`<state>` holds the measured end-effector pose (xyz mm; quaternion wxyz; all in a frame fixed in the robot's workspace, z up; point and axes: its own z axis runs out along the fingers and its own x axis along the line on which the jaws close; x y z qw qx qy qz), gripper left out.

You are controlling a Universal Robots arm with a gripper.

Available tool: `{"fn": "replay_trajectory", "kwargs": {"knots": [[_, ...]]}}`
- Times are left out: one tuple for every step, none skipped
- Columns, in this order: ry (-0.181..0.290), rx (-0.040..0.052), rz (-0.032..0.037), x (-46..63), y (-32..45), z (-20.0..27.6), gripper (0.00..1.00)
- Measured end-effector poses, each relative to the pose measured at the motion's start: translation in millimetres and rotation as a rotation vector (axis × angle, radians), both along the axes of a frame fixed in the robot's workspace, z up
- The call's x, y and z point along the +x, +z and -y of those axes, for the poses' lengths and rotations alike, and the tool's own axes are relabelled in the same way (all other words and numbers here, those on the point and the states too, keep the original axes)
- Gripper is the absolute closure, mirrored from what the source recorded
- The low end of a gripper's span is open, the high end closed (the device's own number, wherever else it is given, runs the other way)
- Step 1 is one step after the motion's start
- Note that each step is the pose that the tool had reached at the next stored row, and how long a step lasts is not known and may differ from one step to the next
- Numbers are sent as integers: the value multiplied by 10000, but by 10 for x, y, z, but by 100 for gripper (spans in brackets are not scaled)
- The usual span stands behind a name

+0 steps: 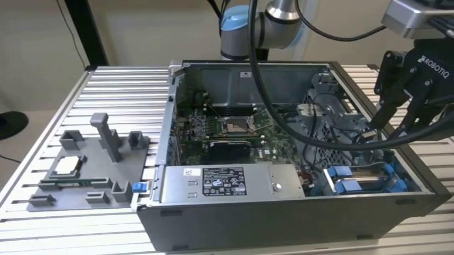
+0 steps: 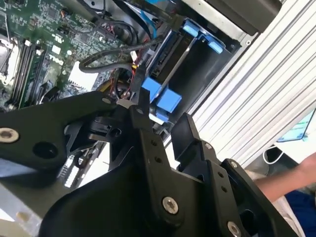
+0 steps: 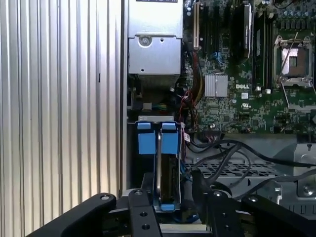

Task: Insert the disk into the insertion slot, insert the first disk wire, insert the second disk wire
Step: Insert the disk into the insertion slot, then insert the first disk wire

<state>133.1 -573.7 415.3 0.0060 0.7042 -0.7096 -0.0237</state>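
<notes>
The open computer case (image 1: 284, 212) lies on a ribbed aluminium table. At its corner on the exterior view's right is the insertion slot (image 1: 365, 178) (image 2: 190, 59) (image 3: 158, 148), a grey bay with bright blue tabs. A dark, blue-framed body, apparently the disk (image 3: 169, 175), stands edge-on inside it; how deep it sits I cannot tell. Loose black and red wires (image 3: 217, 148) (image 2: 123, 54) run from the board toward the bay, and a black plug (image 2: 138, 81) hangs near one finger. My gripper (image 1: 398, 119) (image 2: 163, 121) (image 3: 171, 182) hovers just above the bay, open, with nothing between its fingers.
A grey power-supply box (image 1: 227, 183) fills the case's front beside the bay. The motherboard (image 1: 227, 127) lies behind it, with a perforated cage (image 1: 333, 114) near my gripper. A grey parts fixture (image 1: 85, 164) sits on the table at the exterior view's left. A person's hand (image 2: 289, 185) is beyond the table.
</notes>
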Motion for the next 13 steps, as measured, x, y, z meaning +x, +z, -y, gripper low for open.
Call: {"fn": "replay_trajectory", "kwargs": {"knots": [[63,3,50,-3,-14,-6,0],[120,0,92,-5,-25,-12,0],[183,1,136,-8,-38,-19,0],[244,2,181,-12,-52,-26,0],[297,1,223,-16,-65,-32,0],[349,2,265,-20,-80,-41,0],[397,1,306,-24,-94,-52,0],[438,1,347,-29,-107,-63,0],[475,1,384,-38,-122,-77,0],[505,0,415,-45,-134,-89,0],[536,0,449,-52,-146,-104,0],[569,1,481,-59,-159,-121,0],[599,1,511,-63,-169,-139,0]]}}
